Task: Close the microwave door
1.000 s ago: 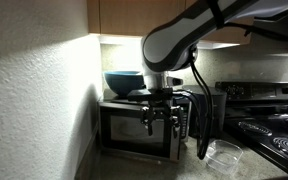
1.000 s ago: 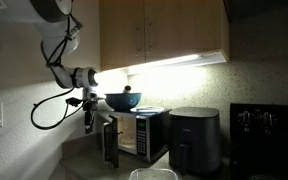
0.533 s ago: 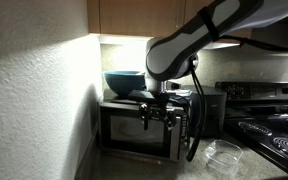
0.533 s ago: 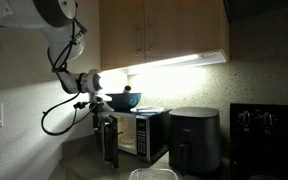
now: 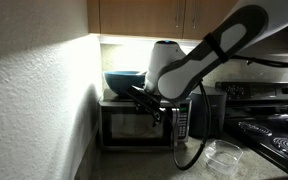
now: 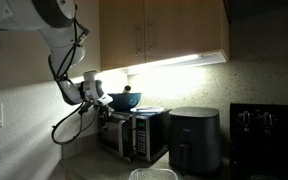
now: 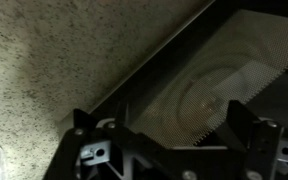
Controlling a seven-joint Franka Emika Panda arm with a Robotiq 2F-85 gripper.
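Fingers [image 7: 88, 150] stand spread and empty in the wrist view, held close against the microwave door [image 7: 219, 85], seemingly so the arm can push rather than grip; actual contact cannot be confirmed. At far left the textured wall [image 5: 34, 100] crowds the hinge side, which probably explains the slanted approach. A blue bowl [image 5: 122, 80] rests on top of the microwave [image 6: 149, 135]. In an exterior view the door [image 6: 111, 138] looks slightly ajar, nearly home. Further right, a clear container [image 5: 222, 153] sits on the bench [image 5: 134, 167], outside the swing.
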